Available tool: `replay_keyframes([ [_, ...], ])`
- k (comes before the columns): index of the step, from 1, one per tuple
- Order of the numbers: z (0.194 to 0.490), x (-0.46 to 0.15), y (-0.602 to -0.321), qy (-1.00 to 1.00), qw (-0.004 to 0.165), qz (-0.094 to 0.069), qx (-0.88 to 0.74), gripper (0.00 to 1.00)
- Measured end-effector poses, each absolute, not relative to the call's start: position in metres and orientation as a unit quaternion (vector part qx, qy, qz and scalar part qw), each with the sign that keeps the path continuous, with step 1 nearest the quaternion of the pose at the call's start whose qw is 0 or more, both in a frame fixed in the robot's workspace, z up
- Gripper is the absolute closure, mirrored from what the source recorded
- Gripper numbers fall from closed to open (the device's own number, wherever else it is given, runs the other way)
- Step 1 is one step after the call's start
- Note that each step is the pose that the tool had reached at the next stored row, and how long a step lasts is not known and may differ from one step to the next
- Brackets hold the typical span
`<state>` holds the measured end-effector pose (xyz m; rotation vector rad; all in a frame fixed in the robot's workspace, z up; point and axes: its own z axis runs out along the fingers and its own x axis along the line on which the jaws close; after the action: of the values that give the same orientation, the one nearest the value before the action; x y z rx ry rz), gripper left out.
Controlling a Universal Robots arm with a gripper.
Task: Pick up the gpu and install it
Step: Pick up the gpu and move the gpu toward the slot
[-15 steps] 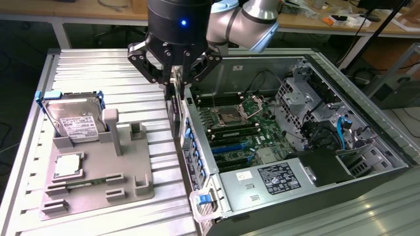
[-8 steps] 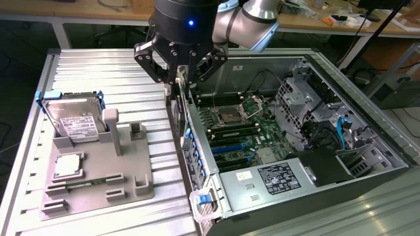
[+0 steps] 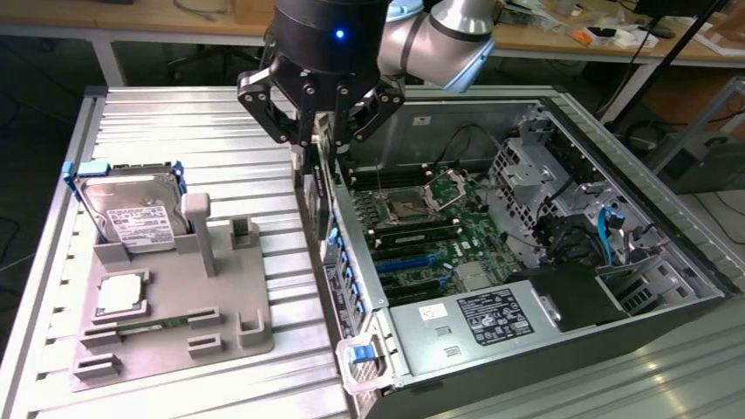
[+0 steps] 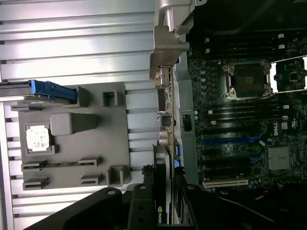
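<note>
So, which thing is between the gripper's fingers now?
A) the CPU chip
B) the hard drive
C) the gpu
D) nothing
C: the gripper is shut on the gpu, held on edge, while the hard drive and the CPU chip sit on the grey holder.

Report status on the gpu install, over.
Claw shut on gpu, card hanging edge-down. Held at the computer case's rear wall, not yet in a motherboard slot. Rear wall close beside the card; hard drive off to the side.
</note>
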<state>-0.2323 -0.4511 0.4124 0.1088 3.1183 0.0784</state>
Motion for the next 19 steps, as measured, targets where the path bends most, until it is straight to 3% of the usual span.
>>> replay_keyframes([
  [19, 0.415, -0.205, -0.451, 0.999, -0.002, 0.025, 0.037, 0.73],
])
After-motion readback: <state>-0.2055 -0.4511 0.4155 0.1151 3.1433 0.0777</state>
